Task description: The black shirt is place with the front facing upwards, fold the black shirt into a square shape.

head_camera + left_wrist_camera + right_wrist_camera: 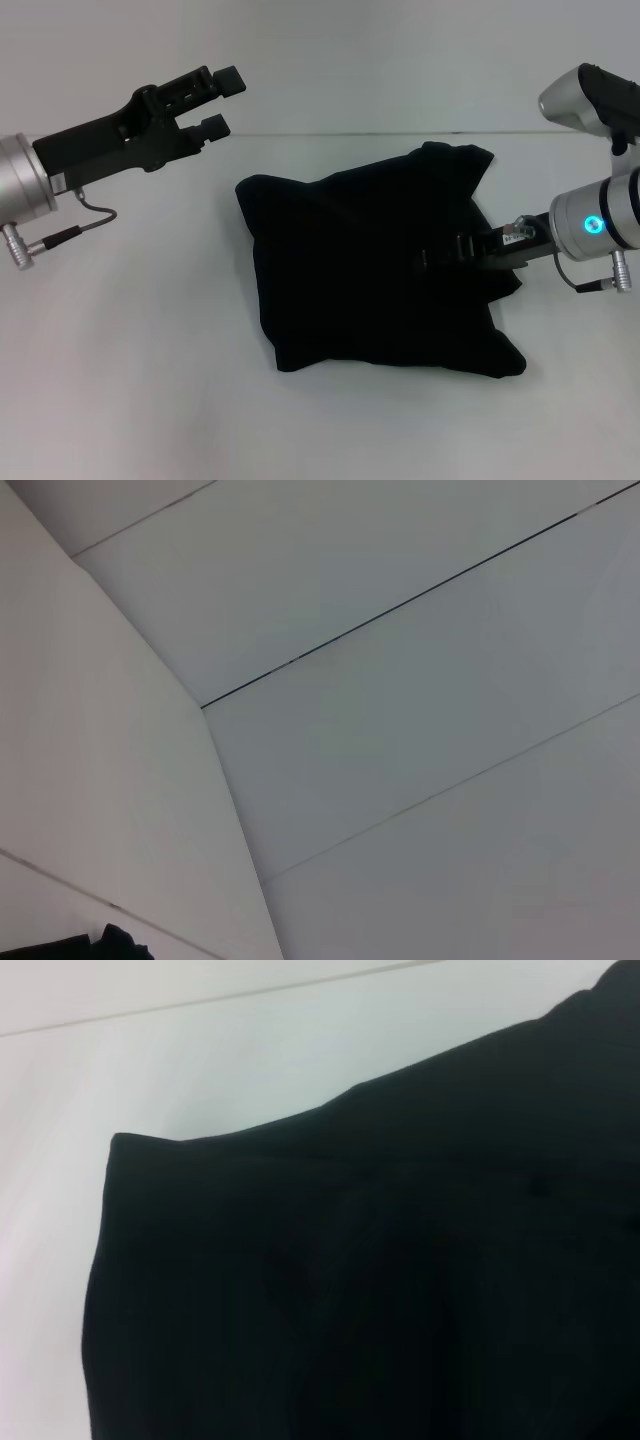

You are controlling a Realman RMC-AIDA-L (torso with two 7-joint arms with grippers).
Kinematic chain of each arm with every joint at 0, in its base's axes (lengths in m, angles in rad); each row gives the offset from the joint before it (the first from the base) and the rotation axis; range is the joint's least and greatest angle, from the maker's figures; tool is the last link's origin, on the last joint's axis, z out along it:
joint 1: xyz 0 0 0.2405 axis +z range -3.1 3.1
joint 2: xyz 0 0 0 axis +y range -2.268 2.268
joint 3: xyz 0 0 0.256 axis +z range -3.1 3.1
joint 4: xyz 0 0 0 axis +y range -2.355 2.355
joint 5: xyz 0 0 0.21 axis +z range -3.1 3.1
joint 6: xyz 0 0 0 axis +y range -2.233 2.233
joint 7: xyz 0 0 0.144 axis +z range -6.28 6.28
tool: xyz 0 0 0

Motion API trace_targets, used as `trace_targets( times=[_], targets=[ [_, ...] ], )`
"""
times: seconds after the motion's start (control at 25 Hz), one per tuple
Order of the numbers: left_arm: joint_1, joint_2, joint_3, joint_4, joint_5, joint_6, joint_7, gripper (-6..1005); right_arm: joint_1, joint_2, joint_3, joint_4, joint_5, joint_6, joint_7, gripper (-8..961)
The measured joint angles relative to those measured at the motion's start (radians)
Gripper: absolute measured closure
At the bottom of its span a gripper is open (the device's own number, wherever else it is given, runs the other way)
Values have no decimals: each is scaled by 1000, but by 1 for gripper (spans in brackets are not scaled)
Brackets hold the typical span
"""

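The black shirt (pixel 375 265) lies mid-bench as a rough, lumpy square, the right end effector (pixel 432 257) low over it, its grip lost against dark cloth, probably finishing a fold; the left end effector (pixel 222 100) hangs open, empty; squaring edges seems next.

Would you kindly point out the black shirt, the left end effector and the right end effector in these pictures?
black shirt (pixel 370 270): head view, middle of the folded cloth.
left end effector (pixel 221 101): head view, midway between its two open fingertips, raised off the shirt.
right end effector (pixel 440 256): head view, its dark tip over the shirt's right side.
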Motion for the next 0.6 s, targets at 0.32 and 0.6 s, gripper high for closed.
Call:
trace_targets(
  times=[0.32, 0.6],
  targets=[
    [-1, -2, -2, 0, 0, -1, 0, 98, 4, 2, 0, 1, 2, 1, 3, 275],
    [0, -4, -15, 0, 0, 0, 0, 98, 6, 3, 1, 0, 2, -5, 6, 558]
  ],
)
